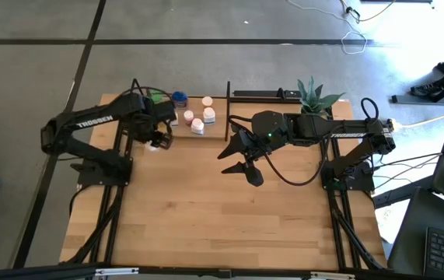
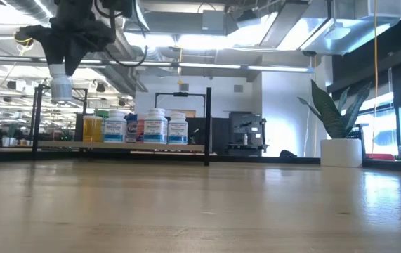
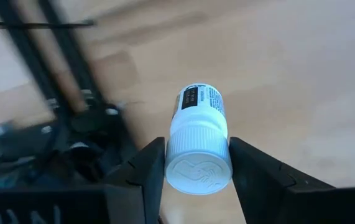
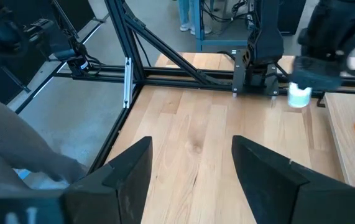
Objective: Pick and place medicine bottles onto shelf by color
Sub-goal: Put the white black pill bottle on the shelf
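White-capped bottle (image 3: 198,163) in left claw (image 3: 197,177) — aloft.

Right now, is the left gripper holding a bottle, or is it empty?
Holding. The left gripper has its two fingers pressed on the white cap of a white bottle, which hangs above the table.

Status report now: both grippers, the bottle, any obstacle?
Left gripper shut on white-capped bottle, raised beside shelf. Right gripper open, empty, over mid-table. Several bottles already on shelf. Nothing in the way seen.
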Available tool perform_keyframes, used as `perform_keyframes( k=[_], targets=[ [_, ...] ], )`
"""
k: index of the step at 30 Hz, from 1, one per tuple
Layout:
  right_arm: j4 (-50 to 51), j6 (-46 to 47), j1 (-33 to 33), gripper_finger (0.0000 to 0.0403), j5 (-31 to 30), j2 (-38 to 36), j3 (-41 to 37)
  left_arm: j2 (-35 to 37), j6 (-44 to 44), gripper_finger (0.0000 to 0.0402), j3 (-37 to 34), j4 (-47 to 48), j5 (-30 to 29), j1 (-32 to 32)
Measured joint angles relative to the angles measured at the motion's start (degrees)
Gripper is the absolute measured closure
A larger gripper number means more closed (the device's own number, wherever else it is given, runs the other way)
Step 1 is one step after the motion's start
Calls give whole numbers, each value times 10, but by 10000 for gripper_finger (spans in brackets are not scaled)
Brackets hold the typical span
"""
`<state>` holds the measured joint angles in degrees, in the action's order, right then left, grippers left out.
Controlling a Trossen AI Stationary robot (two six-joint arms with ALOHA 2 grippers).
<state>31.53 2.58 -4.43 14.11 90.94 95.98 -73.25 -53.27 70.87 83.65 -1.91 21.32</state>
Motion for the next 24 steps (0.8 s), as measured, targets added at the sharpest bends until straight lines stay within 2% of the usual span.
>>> perform_keyframes(
  k=[2, 11, 16, 24],
  targets=[
    [0, 0, 0, 180, 0, 0, 0, 0, -21, 249, 0, 6, -15, 21],
    [0, 0, 0, 180, 0, 0, 0, 0, -37, 249, 0, -1, -6, 135],
    [0, 0, 0, 180, 0, 0, 0, 0, -33, 249, 0, -16, -36, 183],
    [0, 0, 0, 180, 0, 0, 0, 0, -17, 249, -34, -72, -48, 212]
  ],
)
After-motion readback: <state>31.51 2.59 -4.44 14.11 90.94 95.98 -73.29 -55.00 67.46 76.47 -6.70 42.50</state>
